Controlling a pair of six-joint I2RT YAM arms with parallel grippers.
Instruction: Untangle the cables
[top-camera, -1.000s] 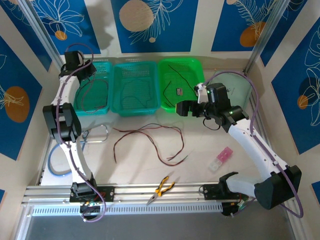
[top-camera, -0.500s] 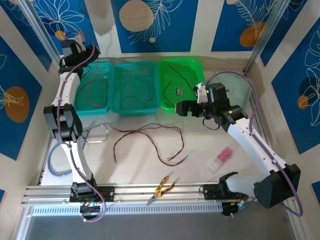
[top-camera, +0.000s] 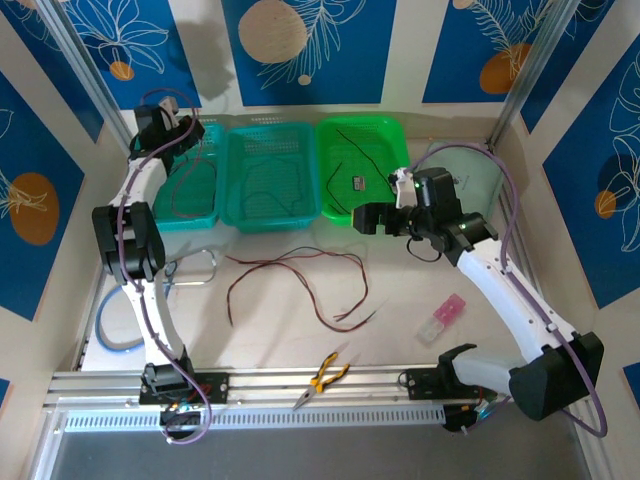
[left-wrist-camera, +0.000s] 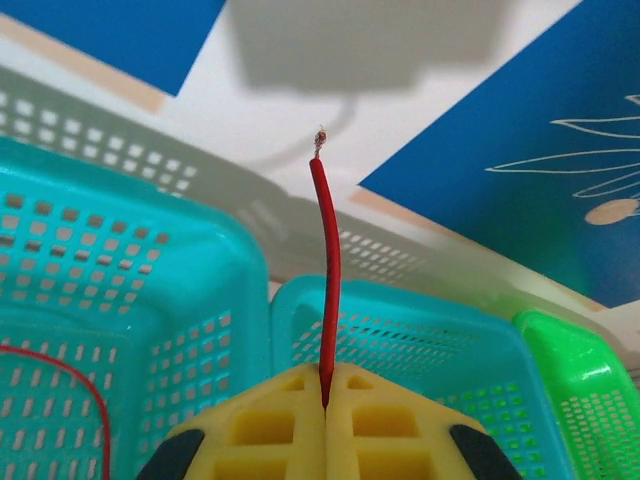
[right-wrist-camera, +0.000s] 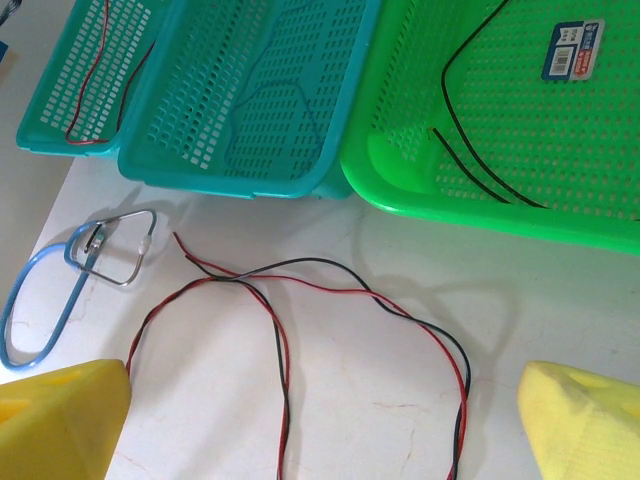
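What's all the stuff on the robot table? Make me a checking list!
Surface: white marbled table.
Job's things: red and black cables twisted together on the table; a red cable held at the left teal basket; a dark cable in the middle teal basket; a black cable in the green basket.
Clutter: pliers, pink box, light-blue tube loop.
Grippers: left gripper shut on the red cable; right gripper open above the table.
Cables: purple arm cables run along both arms.
Surroundings: blue leaf-print panels.

The green basket (right-wrist-camera: 400, 165) is shiny plastic with holes. The bench (right-wrist-camera: 370, 400) is smooth pale stone. The red cable (left-wrist-camera: 330, 250) looks rubbery.
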